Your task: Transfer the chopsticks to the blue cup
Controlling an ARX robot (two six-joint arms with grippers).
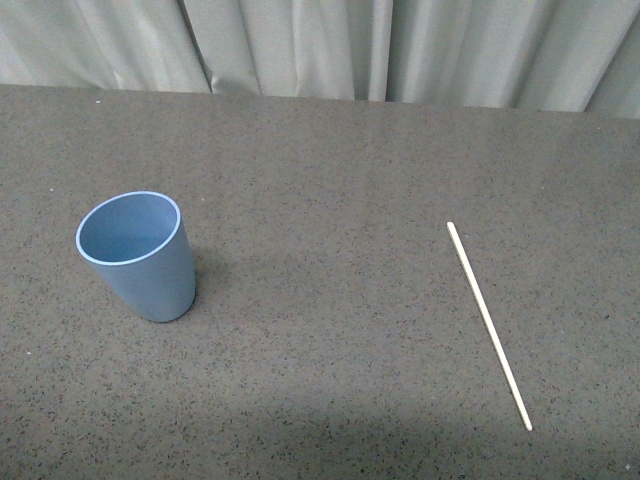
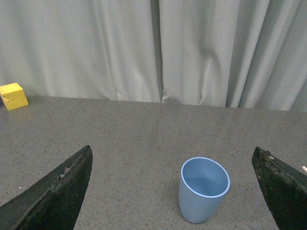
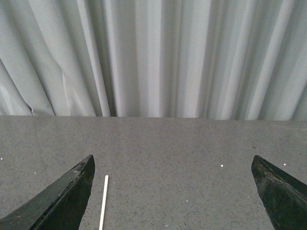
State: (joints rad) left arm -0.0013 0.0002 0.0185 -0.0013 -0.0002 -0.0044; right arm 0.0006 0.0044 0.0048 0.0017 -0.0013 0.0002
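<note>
The blue cup (image 1: 138,255) stands upright and empty on the left of the grey table; it also shows in the left wrist view (image 2: 203,189). The chopstick (image 1: 488,323) lies flat on the right side, slanting from far left to near right; its far end shows in the right wrist view (image 3: 103,201). My left gripper (image 2: 172,191) is open and empty, the cup standing ahead of it between the fingertips. My right gripper (image 3: 172,191) is open and empty, the chopstick's end lying just inside one fingertip (image 3: 62,201). Neither arm shows in the front view.
A grey speckled table (image 1: 330,180) runs back to a pale curtain (image 1: 330,45). A yellow block (image 2: 13,96) sits at the table's far edge near the curtain in the left wrist view.
</note>
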